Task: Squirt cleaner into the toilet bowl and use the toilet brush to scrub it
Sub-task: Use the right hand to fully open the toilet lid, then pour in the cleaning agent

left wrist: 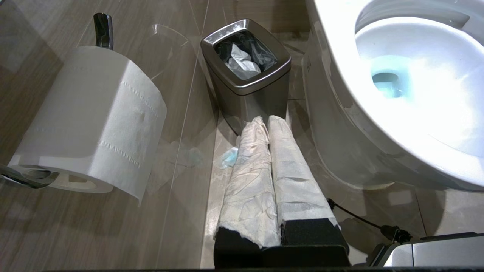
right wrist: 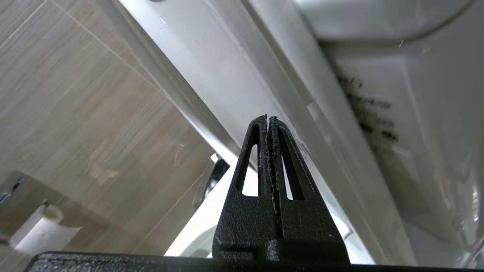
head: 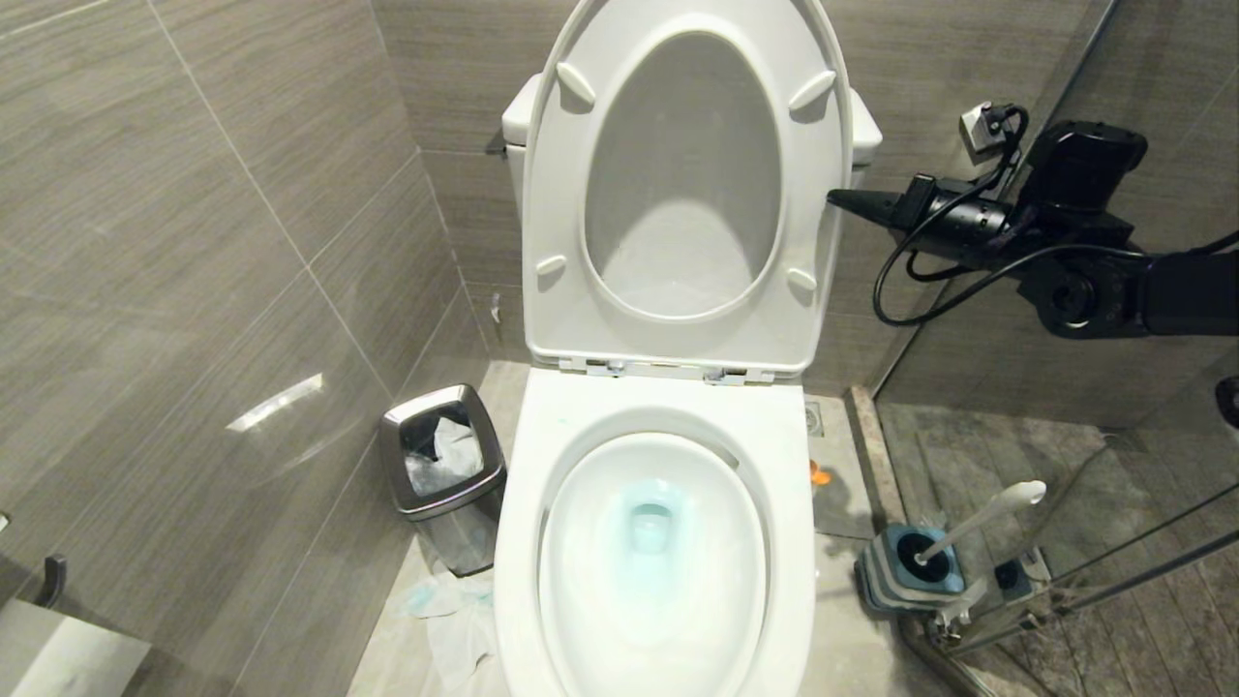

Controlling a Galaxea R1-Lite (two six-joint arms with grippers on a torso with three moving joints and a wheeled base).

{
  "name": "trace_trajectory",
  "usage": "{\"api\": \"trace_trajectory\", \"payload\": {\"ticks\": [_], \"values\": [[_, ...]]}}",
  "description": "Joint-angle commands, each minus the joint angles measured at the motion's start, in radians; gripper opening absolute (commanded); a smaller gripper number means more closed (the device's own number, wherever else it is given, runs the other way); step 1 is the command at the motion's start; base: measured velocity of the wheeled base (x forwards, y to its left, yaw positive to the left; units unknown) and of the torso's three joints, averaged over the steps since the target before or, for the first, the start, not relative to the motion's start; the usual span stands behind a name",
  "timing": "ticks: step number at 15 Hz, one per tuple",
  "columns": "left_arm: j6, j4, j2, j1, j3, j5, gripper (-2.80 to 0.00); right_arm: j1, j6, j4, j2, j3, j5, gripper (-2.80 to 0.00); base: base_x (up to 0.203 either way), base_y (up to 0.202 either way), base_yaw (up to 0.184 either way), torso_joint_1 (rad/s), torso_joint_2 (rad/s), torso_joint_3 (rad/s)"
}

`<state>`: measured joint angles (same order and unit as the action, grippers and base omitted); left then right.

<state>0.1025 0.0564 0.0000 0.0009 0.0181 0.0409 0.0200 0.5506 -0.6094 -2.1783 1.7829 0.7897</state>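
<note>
The white toilet bowl (head: 653, 542) stands open, with pale blue liquid round its drain (left wrist: 385, 81). Its seat and lid (head: 687, 184) are raised against the tank. The toilet brush (head: 982, 518) leans in its grey-and-blue holder (head: 915, 571) on the floor to the right of the bowl. My right gripper (head: 840, 199) is shut and empty, held high with its tip right at the right edge of the raised lid (right wrist: 234, 75); my right gripper (right wrist: 267, 120) points at that edge. My left gripper (left wrist: 263, 122), its fingers wrapped in white tissue, is shut and parked low beside the bowl.
A small steel waste bin (head: 443, 465) stands left of the toilet with crumpled paper by its foot. A toilet roll (left wrist: 94, 117) hangs on the left wall. A glass shower partition (head: 1113, 407) closes off the right side. Grey tiled walls stand close on both sides.
</note>
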Motion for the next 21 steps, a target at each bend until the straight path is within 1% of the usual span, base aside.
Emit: {"api": "trace_trajectory", "payload": {"ticks": [1, 5, 8, 13, 16, 19, 21], "values": [[0.000, 0.000, 0.000, 0.001, 0.000, 0.001, -2.80, 0.000, 0.004, -0.004, -0.032, 0.043, -0.008, -2.80, 0.000, 0.000, 0.000, 0.000, 0.00, 0.000], [0.002, 0.000, 0.000, 0.001, 0.000, 0.001, -2.80, 0.000, 0.009, -0.004, -0.021, 0.044, -0.006, -2.80, 0.000, 0.000, 0.000, 0.000, 0.00, 0.000], [-0.013, 0.000, 0.000, 0.000, -0.001, -0.001, -2.80, 0.002, 0.016, -0.003, 0.035, 0.004, -0.003, -2.80, 0.000, 0.000, 0.000, 0.000, 0.00, 0.000], [-0.040, 0.000, 0.000, 0.001, -0.001, -0.004, -2.80, 0.023, 0.068, -0.003, 0.217, -0.174, -0.001, -2.80, 0.000, 0.000, 0.000, 0.000, 0.00, 0.000], [-0.040, 0.000, 0.000, 0.001, -0.001, -0.004, -2.80, 0.047, 0.074, -0.003, 0.351, -0.325, -0.001, -2.80, 0.000, 0.000, 0.000, 0.000, 0.00, 0.000], [-0.040, 0.000, 0.000, 0.000, -0.001, -0.004, -2.80, 0.090, 0.072, 0.000, 0.522, -0.457, -0.005, -2.80, 0.000, 0.000, 0.000, 0.000, 0.00, 0.000], [-0.040, 0.000, 0.000, 0.000, -0.001, -0.004, -2.80, 0.115, 0.071, 0.028, 0.658, -0.532, -0.014, -2.80, 0.000, 0.000, 0.000, 0.000, 0.00, 0.000]]}}
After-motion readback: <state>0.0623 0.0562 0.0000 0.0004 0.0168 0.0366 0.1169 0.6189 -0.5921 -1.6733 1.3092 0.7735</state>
